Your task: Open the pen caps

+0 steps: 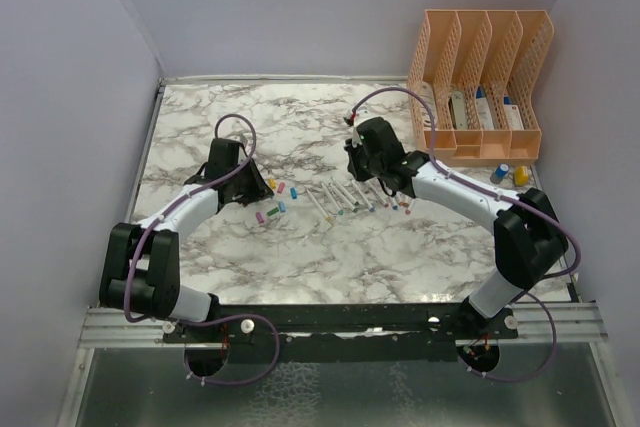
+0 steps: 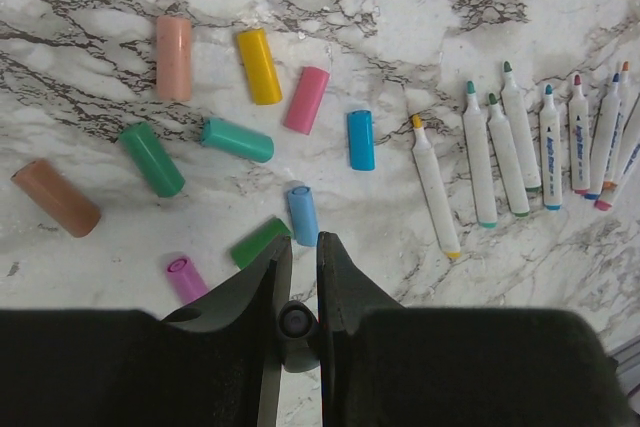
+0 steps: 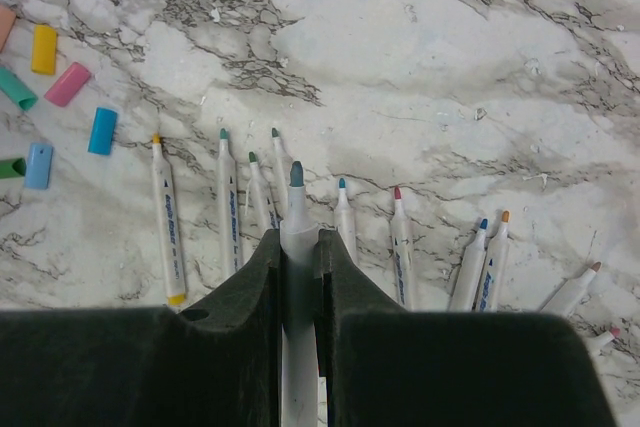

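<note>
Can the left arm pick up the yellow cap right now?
Probably not yet. The yellow cap lies in the open, but the left gripper is shut on a dark cap and must drop it first.

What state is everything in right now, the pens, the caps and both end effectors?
left end effector: shut on what looks like a small dark cap, seen end-on.
right end effector: shut on a held pen, tip bare.
table pens: lying in a row, uncapped.
loose caps: scattered on the marble, off their pens.
file organiser: upright, items in its slots.
</note>
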Available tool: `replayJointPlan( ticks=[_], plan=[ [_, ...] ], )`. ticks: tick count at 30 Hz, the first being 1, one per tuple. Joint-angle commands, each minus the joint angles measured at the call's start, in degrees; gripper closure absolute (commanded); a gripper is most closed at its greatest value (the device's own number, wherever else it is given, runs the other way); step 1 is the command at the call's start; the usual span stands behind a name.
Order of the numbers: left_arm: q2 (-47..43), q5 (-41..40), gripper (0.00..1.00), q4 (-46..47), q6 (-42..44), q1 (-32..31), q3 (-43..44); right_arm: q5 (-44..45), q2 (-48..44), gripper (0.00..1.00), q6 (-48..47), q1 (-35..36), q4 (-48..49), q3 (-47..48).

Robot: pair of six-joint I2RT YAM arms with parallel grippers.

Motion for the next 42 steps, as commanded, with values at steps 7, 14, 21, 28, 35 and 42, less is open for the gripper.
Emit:
replayJointPlan(
  ticks=[7, 14, 21, 28, 35, 42],
  plan=[
    [0.95, -4.08, 0.80, -0.37, 2.34, -0.12, -1.57, 1.54, 0.61, 0.99, 0.52, -1.14, 1.03, -0.10],
    [0.63, -4.77, 0.71, -0.23, 2.20, 0.36, -1.71, 1.28, 0.77, 0.99, 0.53, -1.32, 0.90, -0.10],
    [-2.09, -5.53, 0.68, -1.41, 1.93, 1.29, -0.27, 0.97, 1.07, 0.99, 0.21, -1.50, 1.03, -0.77],
    [-8.78, -4.67, 0.41, 2.23, 0.93, 1.81, 1.29, 0.81, 2.98, 0.99, -0.73, -1.64, 2.17, -2.04],
    [-10.94, -2.24, 0.26, 4.15, -0.25, 2.08, 1.70, -1.73, 4.41, 0.99, -7.77, -2.32, 6.83, -4.86],
    [-11.68, -2.28, 0.26, 4.40, -1.01, 2.17, 0.93, -4.26, 5.00, 0.99, -12.09, -4.43, 10.81, -7.48]
  ],
)
